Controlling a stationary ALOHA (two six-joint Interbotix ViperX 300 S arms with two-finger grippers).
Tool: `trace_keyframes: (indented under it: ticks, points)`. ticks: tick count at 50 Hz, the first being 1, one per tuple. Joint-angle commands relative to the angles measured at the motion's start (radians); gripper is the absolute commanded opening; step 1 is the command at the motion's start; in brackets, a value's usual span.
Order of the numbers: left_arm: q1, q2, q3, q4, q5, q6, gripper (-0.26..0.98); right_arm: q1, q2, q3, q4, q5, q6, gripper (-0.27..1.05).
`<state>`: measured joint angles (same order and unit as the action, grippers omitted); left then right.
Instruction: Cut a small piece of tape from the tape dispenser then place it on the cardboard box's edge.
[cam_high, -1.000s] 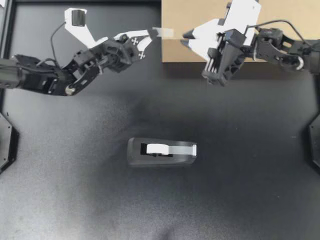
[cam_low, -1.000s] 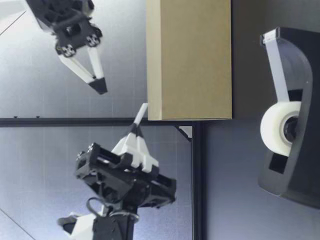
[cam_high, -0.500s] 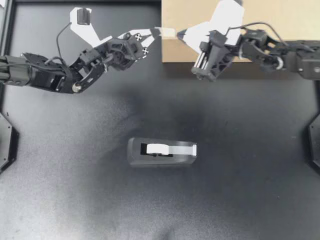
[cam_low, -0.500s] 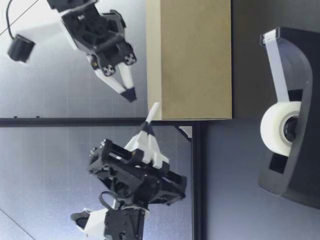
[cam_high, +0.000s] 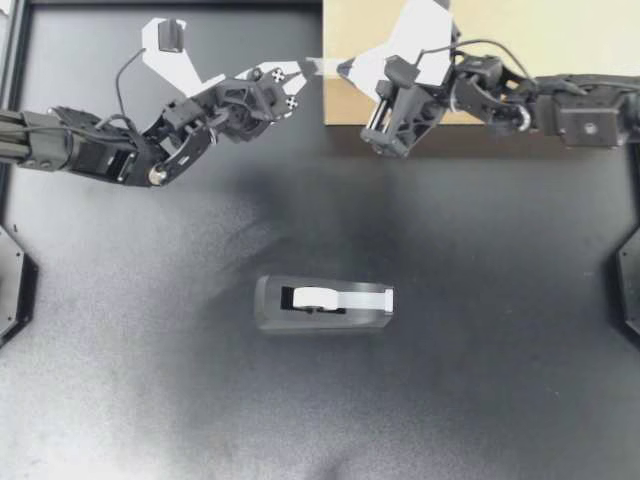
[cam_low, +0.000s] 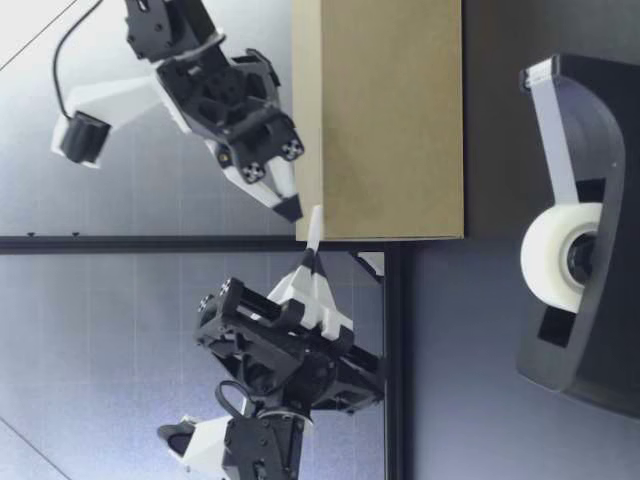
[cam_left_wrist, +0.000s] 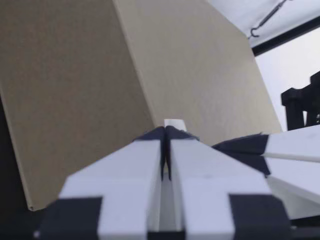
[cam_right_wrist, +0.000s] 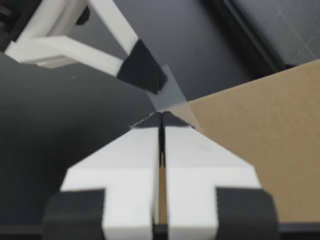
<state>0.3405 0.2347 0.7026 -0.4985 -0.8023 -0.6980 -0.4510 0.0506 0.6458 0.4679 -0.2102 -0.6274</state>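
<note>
left gripper (cam_high: 297, 72) clamped on the tape piece (cam_high: 316, 66), fingers closed, tape piece poking out ahead of the tips; right gripper (cam_high: 346, 70) closed too, tips close to the tape piece's far end, not yet touching it; top view: tape piece's long axis runs 9-to-3, crossing the cardboard box (cam_high: 560, 40) at its 9 o'clock edge, by the near corner; box lies at 3 o'clock from the left gripper; judgement: next move is pressing the tape piece down over that edge, right gripper nearer; tape dispenser (cam_high: 322, 304) well apart at 6 o'clock
</note>
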Motion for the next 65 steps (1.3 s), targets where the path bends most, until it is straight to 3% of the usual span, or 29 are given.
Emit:
trace_keyframes:
  ticks: [1, 27, 53, 59, 65]
  points:
    - [0.008, -0.012, -0.011, 0.0, -0.005, 0.003, -0.1, -0.011, 0.005, -0.029, -0.002, 0.0, 0.0, -0.12]
    - [0.008, -0.006, -0.008, 0.002, 0.011, 0.003, -0.1, -0.048, 0.044, -0.061, 0.0, 0.015, -0.002, -0.12]
    - [0.008, -0.017, 0.006, 0.002, 0.011, 0.012, -0.09, -0.06, 0.104, -0.155, -0.012, 0.084, 0.0, -0.12]
    - [0.008, -0.025, 0.008, 0.002, 0.011, 0.025, -0.03, -0.06, 0.095, -0.15, -0.012, 0.084, 0.002, -0.12]
    - [0.008, -0.032, 0.009, 0.003, 0.011, 0.035, 0.15, -0.06, 0.097, -0.15, -0.012, 0.084, 0.002, -0.12]
